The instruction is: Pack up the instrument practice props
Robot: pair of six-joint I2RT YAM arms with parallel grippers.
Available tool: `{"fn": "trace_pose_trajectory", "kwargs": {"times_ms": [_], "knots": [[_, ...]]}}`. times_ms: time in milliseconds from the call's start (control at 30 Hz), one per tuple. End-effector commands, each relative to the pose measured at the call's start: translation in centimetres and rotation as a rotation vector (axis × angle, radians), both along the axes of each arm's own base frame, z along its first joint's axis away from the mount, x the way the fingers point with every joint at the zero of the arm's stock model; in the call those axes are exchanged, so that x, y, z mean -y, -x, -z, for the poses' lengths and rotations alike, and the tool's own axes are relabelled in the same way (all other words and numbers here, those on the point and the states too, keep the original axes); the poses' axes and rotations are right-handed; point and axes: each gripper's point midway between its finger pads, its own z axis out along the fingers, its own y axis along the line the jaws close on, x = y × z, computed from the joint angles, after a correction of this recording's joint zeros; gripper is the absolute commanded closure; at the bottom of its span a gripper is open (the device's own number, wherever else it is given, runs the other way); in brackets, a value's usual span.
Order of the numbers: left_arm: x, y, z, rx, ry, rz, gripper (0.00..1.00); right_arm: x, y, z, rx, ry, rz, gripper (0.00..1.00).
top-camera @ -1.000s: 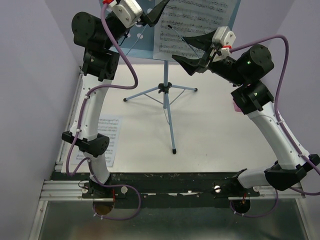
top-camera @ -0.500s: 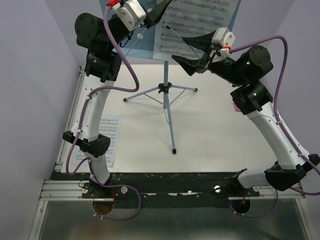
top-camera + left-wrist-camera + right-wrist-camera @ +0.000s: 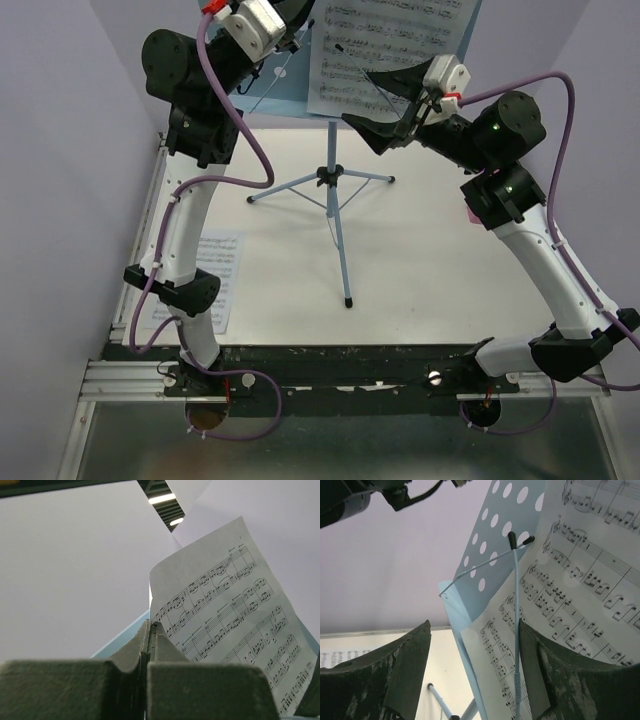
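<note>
One white table (image 3: 420,260) carries the whole scene, with purple walls close around it. On it, toward the far edge, stands the light-blue music stand (image 3: 340,230) on thin tripod legs, its pole upright and its hole-punched desk (image 3: 495,545) tilted toward the arms. A sheet-music page (image 3: 390,50) rests on the right half of that desk, and a thin wire holder arm (image 3: 515,630) with black tips lies across it.

Both arms are raised to desk height. The left gripper (image 3: 303,25) is at the page's left edge. In its wrist view the fingers (image 3: 200,690) are pressed together, and the page's (image 3: 225,620) left edge, near its top corner, runs straight into the seam between the tips, so the paper looks pinched there. The top corner of the page curls forward.

The right gripper (image 3: 378,103) hovers in front of the lower part of the page with its jaws wide apart, holding nothing. In its wrist view the wire arm and the lower left corner of the page (image 3: 580,580) show in the gap between the fingers, the wire just beside the right-hand finger (image 3: 555,680).

A second printed sheet (image 3: 205,275) lies flat on the table at the left, partly under the left arm. A sliver of the pink metronome (image 3: 470,213) shows at the right, mostly hidden behind the right arm
</note>
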Motion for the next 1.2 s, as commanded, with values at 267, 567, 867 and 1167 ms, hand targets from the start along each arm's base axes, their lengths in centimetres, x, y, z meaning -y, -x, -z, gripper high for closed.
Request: {"fn": "trace_pose_trajectory", "kwargs": {"times_ms": [267,567,867,1167], "knots": [[-5.3,10.2,-9.2,0.481,0.25,-0.158,1.0,1.6,1.8,-2.9,0.043,-0.039,0.028,0.05],[-9.6,13.7,-11.8,0.776,0.245,-0.526,1.0,3.9,5.0,-2.4,0.063,0.022,0.044,0.0],[-17.7,15.1,-13.0,0.777,0.188,-0.938,1.0,5.4,5.6,4.5,0.015,0.178,0.097,0.0],[-27.0,9.8,-5.7,0.41,-0.048,-1.431,1.0,5.9,5.7,13.2,-0.212,0.242,0.107,0.01]]}}
